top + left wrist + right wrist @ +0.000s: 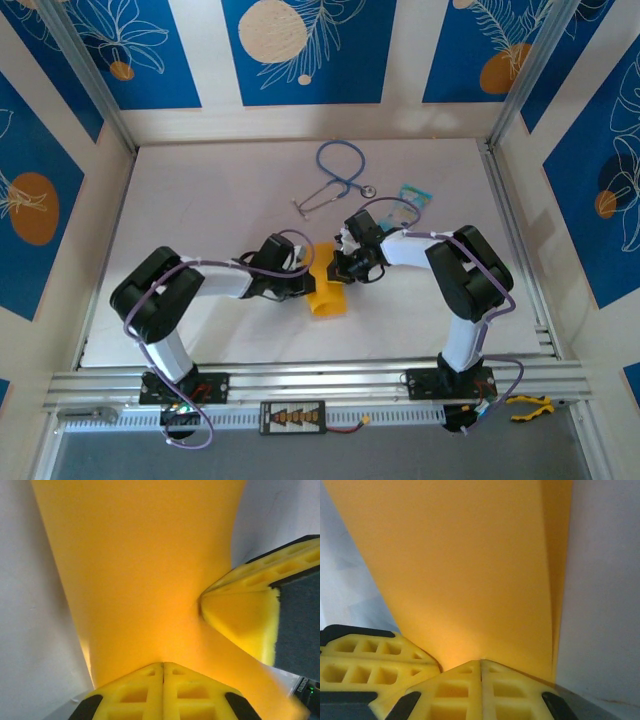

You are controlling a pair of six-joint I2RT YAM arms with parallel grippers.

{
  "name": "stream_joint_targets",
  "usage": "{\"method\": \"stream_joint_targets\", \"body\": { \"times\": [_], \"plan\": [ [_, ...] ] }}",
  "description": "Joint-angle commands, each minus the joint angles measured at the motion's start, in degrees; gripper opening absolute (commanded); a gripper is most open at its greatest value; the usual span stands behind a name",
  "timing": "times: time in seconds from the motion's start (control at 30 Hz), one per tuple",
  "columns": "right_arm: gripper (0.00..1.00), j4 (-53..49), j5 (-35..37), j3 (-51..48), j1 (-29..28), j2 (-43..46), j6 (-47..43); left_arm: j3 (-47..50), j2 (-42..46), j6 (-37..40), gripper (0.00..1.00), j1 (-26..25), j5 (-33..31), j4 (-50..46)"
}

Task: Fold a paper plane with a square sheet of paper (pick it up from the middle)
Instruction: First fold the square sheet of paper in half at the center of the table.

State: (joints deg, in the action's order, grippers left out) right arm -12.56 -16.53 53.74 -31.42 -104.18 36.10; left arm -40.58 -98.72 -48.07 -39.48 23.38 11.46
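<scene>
The orange-yellow sheet of paper (327, 291) is folded over into a narrow band, held on the white table between both arms. My left gripper (309, 279) is shut on its left side and my right gripper (341, 268) is shut on its right side, close together. In the left wrist view the paper (145, 570) rises from my closed left gripper (163, 664), and the right gripper's fingers (250, 615) pinch its edge. In the right wrist view the paper (470, 565) shows a double layer above my closed right gripper (481, 661), with the left gripper's fingers (370, 665) beside it. Whether it has a plane's pointed shape I cannot tell.
A blue stethoscope (335, 175) lies at the back of the table. A light-blue printed packet (413, 195) sits to its right. The aluminium rail (320, 380) runs along the near edge, with yellow-handled pliers (528, 405) at its right end. Patterned walls enclose the table.
</scene>
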Motion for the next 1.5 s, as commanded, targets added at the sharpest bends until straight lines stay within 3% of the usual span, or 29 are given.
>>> {"method": "stream_joint_targets", "body": {
  "times": [0.0,0.1,0.4,0.63,1.0,1.47],
  "plan": [
    [0.00,-4.3,5.6,-2.9,-0.1,-1.0,1.2,2.9,-1.6,1.9,0.00,0.4,-3.2,-2.5],
    [0.00,-4.1,6.4,-3.5,-0.1,-0.8,1.7,2.8,-1.4,3.0,0.00,0.4,-4.0,-4.8],
    [0.00,-4.1,7.6,-3.9,-0.3,-0.1,2.1,-2.5,6.0,-1.0,0.00,-0.6,2.5,-6.0],
    [0.00,-4.6,7.9,-4.0,-0.3,0.2,2.1,-1.7,3.7,-3.2,0.00,-1.2,4.4,-3.8],
    [0.00,-5.7,9.1,-4.6,-0.2,0.4,2.8,7.1,1.3,-3.7,0.00,-1.5,2.2,-0.3],
    [0.00,-6.5,9.4,-4.2,-0.1,0.4,3.4,2.7,6.4,-5.1,0.00,-3.0,4.8,0.3]
  ]
}}
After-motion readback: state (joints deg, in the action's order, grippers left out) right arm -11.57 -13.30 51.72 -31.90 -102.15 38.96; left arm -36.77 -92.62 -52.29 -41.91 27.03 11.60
